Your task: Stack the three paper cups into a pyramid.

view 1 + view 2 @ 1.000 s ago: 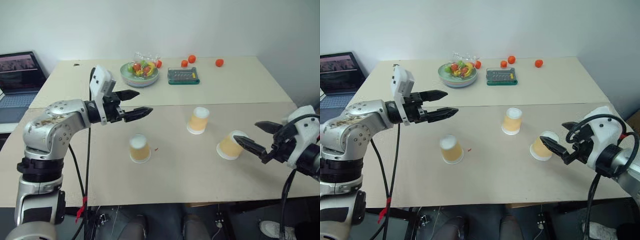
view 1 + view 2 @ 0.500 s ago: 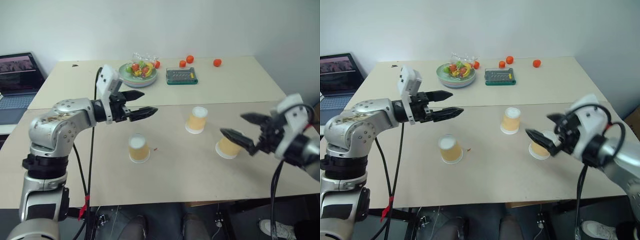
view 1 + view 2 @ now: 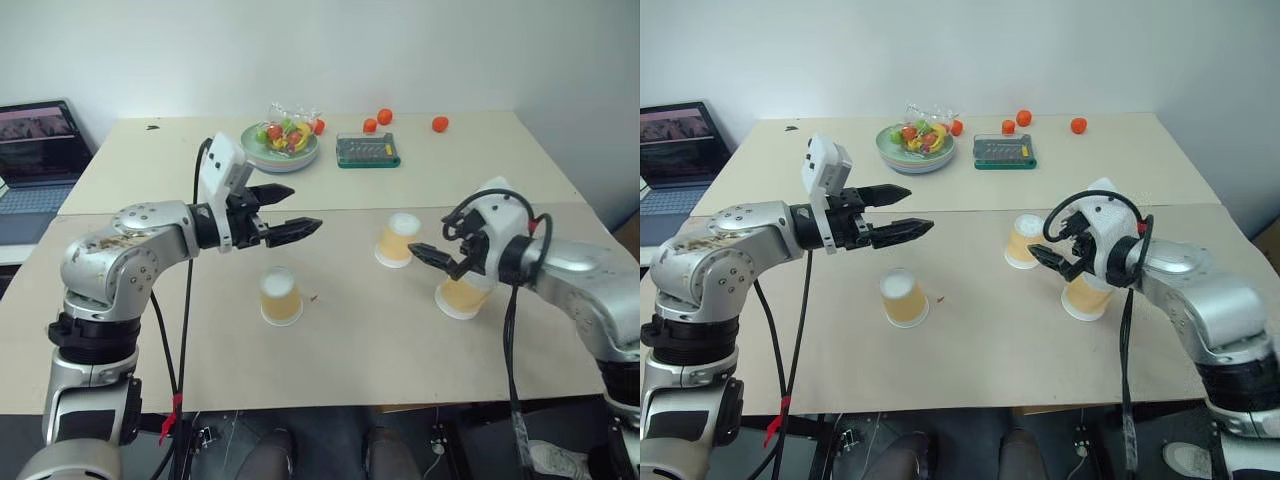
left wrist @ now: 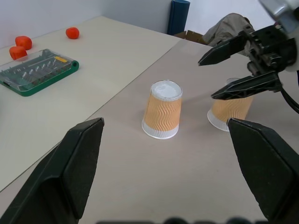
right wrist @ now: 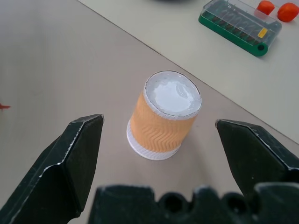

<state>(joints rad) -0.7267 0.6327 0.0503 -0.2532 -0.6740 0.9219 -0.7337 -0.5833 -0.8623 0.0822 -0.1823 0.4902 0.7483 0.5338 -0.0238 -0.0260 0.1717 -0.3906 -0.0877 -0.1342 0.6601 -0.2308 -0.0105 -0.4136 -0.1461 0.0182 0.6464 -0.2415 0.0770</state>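
Plain white wall [image 3: 400,50] behind. Two pale beige matte tabletop [image 3: 480,170] slabs butted together, seam running across. Open dark laptop [image 3: 38,135] on separate surface at far left. Dark floor [image 3: 330,445] under front edge. Even, soft light.

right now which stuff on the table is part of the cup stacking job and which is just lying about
Part of the job:
- upside-down orange-yellow paper cup nearest the left gripper
- same kind of cup in the middle
- same kind of cup under the right gripper

Just lying about:
- pale green bowl of mixed fruit
- green tool case with clear lid
- small round orange fruits
- open laptop
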